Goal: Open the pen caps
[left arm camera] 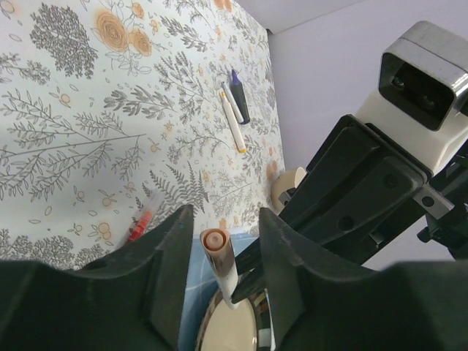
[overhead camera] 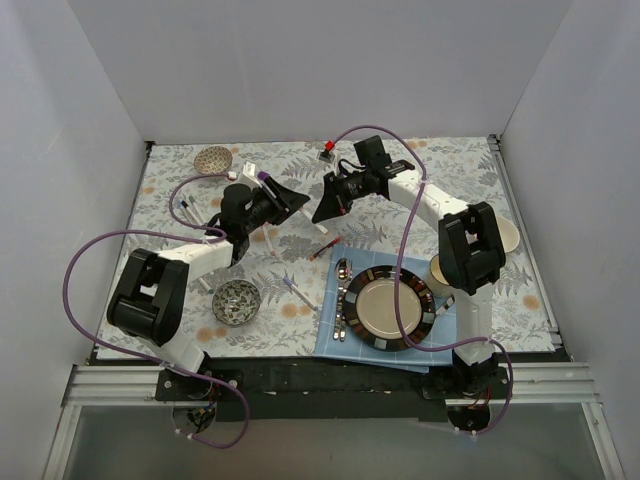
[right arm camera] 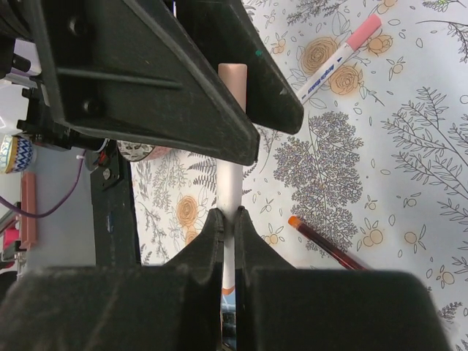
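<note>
My right gripper [right arm camera: 228, 219] is shut on the white barrel of a pen [right arm camera: 231, 183] and holds it above the table. The pen's pale pink cap [right arm camera: 232, 77] points at my left gripper [left arm camera: 223, 245]. Its fingers [left arm camera: 172, 256] are open, one on each side of the cap [left arm camera: 214, 241], with gaps showing. In the top view the two grippers meet tip to tip, left [overhead camera: 298, 203] and right [overhead camera: 320, 212]. On the cloth lie a red pen [right arm camera: 329, 245], a pink-capped pen [right arm camera: 338, 58], a dark purple marker [left arm camera: 238, 95] and a yellow-ended pen [left arm camera: 232, 121].
A blue napkin [overhead camera: 330, 340] holds a spoon and fork [overhead camera: 343, 300] and a dark-rimmed plate [overhead camera: 388, 307]. A patterned bowl [overhead camera: 237, 301] sits front left, another [overhead camera: 213, 159] back left. A cup [overhead camera: 445, 270] stands by the right arm. White walls enclose the table.
</note>
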Controlling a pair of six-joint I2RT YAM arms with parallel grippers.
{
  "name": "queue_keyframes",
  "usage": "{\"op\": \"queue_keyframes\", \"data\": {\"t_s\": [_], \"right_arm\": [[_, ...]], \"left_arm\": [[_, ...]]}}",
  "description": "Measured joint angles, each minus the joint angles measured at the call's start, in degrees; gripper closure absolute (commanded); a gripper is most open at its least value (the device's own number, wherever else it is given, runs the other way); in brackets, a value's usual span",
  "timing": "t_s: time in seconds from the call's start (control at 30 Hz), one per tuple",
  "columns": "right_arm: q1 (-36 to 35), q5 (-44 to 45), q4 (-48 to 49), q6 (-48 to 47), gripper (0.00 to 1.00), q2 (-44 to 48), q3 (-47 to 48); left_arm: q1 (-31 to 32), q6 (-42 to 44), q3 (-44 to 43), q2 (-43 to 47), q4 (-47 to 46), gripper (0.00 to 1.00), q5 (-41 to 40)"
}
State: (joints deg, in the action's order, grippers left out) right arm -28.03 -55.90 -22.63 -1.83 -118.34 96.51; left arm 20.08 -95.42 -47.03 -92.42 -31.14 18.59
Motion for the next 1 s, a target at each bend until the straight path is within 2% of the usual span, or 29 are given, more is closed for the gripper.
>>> {"op": "queue_keyframes", "data": {"t_s": [0.03,0.13,0.17,0.23,0.27,0.37,0.43,0.53,0.6,0.63,0.73,0.77,1.0], "right_arm": [[0.0,0.0,0.2,0.2,0.99,0.0,0.0],[0.0,-0.2,0.4,0.4,0.99,0.0,-0.2],[0.0,-0.3,0.6,0.4,0.84,0.0,-0.3],[0.0,-0.4,0.7,0.3,0.62,0.0,-0.7],[0.0,-0.6,0.7,0.5,0.46,0.0,-0.8],[0.0,-1.8,0.7,0.4,0.38,0.0,-1.0],[0.0,-3.0,1.5,0.1,0.37,0.0,-1.5],[-0.2,-4.2,1.9,0.2,0.4,0.0,-2.4],[-0.3,-4.6,2.0,0.2,0.48,0.0,-2.7],[-0.5,-4.7,2.2,0.4,0.55,0.0,-2.8],[-0.9,-5.0,3.3,0.8,0.92,0.0,-2.8],[-1.0,-5.5,3.5,1.3,0.99,0.0,-3.0],[-1.0,-6.1,7.8,3.9,0.99,0.4,-3.3]], "left_arm": [[0.1,0.0,0.0,0.0,0.2,0.79,0.0],[0.3,0.6,0.0,0.0,0.4,0.99,-0.1],[0.3,0.5,0.0,0.0,0.4,1.0,-0.1],[0.3,1.1,0.0,0.0,0.5,1.0,0.0],[0.3,1.4,0.0,0.0,0.7,1.0,0.0],[0.4,2.4,0.0,0.0,0.7,1.0,0.1],[0.4,2.8,0.0,0.0,0.4,1.0,0.8],[0.4,2.8,0.0,0.0,-0.7,1.0,2.2],[0.6,2.5,0.0,0.0,-1.8,1.0,3.3],[0.8,2.0,0.0,0.0,-2.6,1.0,4.0],[1.0,1.2,0.0,0.0,-4.4,1.0,5.4],[1.0,1.3,0.0,-0.1,-4.6,1.0,5.5],[-1.4,2.4,-4.8,-0.4,1.0,1.0,8.2]]}}
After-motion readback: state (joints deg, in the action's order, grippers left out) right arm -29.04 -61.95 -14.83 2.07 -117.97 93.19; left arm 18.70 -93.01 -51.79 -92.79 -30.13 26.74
